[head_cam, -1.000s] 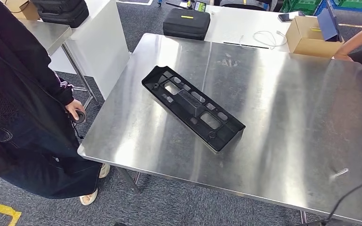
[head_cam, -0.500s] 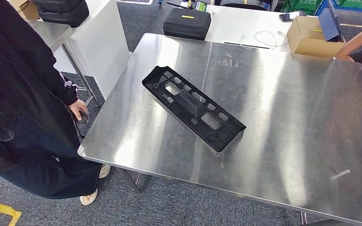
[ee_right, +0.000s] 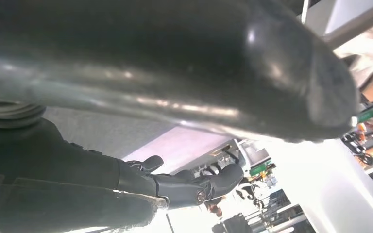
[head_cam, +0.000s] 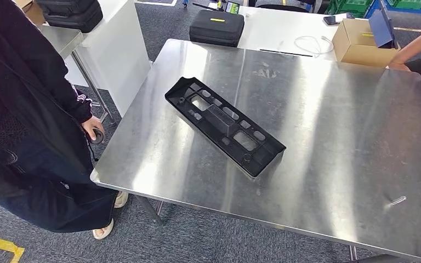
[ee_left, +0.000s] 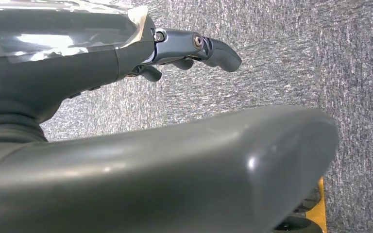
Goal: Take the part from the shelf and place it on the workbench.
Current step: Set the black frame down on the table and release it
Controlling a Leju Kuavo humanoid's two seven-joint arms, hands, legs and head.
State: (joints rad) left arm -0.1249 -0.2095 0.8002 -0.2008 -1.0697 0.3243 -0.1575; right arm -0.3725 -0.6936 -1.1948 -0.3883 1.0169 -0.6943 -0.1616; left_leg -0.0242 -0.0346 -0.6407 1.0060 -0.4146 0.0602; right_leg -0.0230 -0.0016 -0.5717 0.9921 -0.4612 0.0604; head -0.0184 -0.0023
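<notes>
The black plastic part [head_cam: 223, 125], a long tray-like frame with several cut-outs, lies flat and diagonal on the steel workbench [head_cam: 334, 126], left of its middle. Nothing touches it. In the left wrist view my left hand [ee_left: 92, 73] hangs over grey carpet, its dark fingers [ee_left: 209, 48] stretched out apart from the thick thumb, with nothing held. In the right wrist view my right hand [ee_right: 53, 174] also holds nothing, its fingers [ee_right: 204, 187] extended away from the thumb.
A person in dark clothes [head_cam: 27, 120] stands close to the bench's left corner, holding a small dark device [head_cam: 96, 134]. Another person's arm [head_cam: 416, 49] reaches in at the far right. A cardboard box [head_cam: 362, 43] and a black case [head_cam: 217, 27] sit on the white table behind. A small metal piece [head_cam: 397, 200] lies near the front right.
My right arm, seen at the right edge of the head view a second ago, has drawn back out of that view. The part has not moved.
</notes>
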